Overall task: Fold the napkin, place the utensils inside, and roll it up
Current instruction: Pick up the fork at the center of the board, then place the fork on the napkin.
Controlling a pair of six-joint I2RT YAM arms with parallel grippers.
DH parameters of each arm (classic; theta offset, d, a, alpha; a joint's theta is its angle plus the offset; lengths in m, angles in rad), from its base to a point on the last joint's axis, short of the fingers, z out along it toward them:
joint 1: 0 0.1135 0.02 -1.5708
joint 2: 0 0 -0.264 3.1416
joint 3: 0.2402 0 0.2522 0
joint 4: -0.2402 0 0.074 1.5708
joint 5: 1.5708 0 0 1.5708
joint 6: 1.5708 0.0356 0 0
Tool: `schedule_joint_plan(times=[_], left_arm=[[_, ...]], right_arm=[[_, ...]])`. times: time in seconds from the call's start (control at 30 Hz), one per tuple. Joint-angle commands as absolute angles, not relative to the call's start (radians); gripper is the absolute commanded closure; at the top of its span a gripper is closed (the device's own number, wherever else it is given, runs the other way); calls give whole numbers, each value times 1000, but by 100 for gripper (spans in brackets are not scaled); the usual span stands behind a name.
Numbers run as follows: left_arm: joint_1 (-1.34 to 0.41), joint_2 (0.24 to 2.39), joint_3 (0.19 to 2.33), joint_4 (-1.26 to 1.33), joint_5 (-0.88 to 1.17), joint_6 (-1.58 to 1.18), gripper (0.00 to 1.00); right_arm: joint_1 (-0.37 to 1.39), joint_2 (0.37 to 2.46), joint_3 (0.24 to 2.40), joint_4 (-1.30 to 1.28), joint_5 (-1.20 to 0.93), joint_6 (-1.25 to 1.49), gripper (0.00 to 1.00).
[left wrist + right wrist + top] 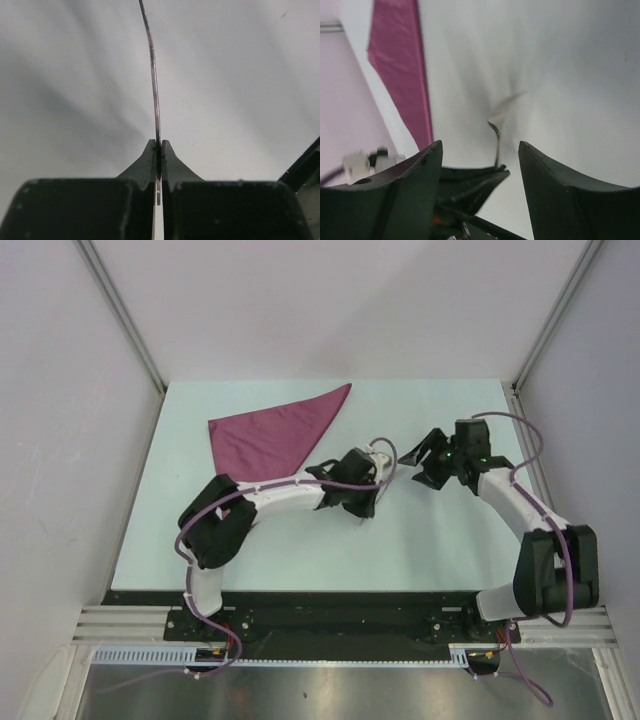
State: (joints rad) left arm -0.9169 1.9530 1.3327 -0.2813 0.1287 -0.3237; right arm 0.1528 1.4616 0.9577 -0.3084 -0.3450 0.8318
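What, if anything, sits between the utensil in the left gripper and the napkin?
Nothing visible. Only bare table lies between the left gripper, shut on the utensil, and the napkin behind and left; the open right gripper is on the opposite side.

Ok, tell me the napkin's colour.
Plain maroon, unpatterned; the napkin shows best in the top external view.

The pale desk (300, 550) carries a single maroon napkin (275, 435). It lies flat as a triangle, apparently folded double, though the layers are hard to make out. It sits in the far left part, with one sharp tip reaching close to the middle of the far edge.
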Motion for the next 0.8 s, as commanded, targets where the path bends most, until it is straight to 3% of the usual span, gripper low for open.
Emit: schedule_joint_plan(times=[0.0,0.23,0.4,0.77], left_arm=[[-761,1818,1298,-201,336,-354,100],[-533,1778,1360,-428,600,-190,100],[-286,1836,1385,-570,931,-76,100],[-63,2135,1696,-975,1012,238,100]], right_arm=[[69,1319,942,-305,-394,782,32],[8,1259,890,-285,-472,724,31],[8,1290,858,-213,-535,730,31],[6,1368,867,-184,-588,693,31]])
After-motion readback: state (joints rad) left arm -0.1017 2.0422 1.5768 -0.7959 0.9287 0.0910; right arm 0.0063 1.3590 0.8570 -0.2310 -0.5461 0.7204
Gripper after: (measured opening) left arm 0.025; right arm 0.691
